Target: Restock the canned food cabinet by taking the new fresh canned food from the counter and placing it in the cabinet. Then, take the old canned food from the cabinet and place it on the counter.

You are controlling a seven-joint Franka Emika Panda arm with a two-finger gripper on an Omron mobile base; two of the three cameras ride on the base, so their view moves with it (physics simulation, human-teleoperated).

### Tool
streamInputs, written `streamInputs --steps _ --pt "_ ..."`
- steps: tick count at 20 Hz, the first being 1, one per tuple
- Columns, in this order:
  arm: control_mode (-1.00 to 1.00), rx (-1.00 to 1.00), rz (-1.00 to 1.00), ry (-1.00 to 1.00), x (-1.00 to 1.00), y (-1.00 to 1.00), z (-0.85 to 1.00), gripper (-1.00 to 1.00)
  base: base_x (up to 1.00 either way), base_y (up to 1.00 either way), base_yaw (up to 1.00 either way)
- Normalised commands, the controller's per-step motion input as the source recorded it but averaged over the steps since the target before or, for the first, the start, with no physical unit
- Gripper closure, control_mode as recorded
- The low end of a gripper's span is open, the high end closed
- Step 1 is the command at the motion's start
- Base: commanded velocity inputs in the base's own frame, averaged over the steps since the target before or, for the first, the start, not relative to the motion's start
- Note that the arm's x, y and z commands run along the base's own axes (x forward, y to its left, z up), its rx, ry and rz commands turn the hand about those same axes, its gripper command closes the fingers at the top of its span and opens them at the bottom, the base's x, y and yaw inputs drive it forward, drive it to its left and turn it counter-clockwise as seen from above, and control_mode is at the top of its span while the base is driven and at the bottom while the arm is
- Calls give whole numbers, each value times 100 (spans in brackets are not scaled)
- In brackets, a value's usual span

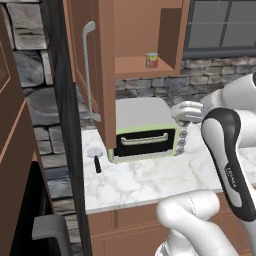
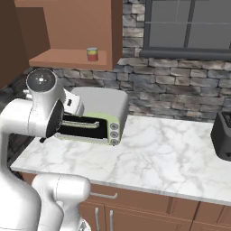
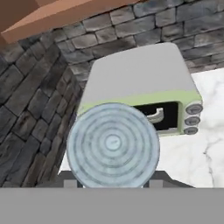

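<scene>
One new fresh canned food, apparently clamped in the hand, ringed end toward the camera.

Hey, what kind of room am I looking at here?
Most likely a home kitchen, rendered: a white marble worktop with grey veins over brown wooden base cupboards, a pale green toaster oven against a grey stone wall, and a reddish-brown wall cupboard holding a red-and-yellow tin.

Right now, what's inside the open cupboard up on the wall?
On the cabinet shelf stands one small tin, the old canned food, red and yellow with a pale lid. The rest of the shelf looks bare. The open door hides the left part in the left base view.
</scene>
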Motion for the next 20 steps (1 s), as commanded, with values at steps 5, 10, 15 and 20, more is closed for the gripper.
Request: streamInputs --steps 5,10,15,20 --pt "-100 -2 -15 -29 26 44 89 100 0 0 0" --pt "-100 0 -16 -14 16 52 71 100 0 0 0" --pt "-100 0 -4 -1 8 18 34 100 0 0 0" --pt "-100 0 0 -4 25 0 0 100 0 0 0"
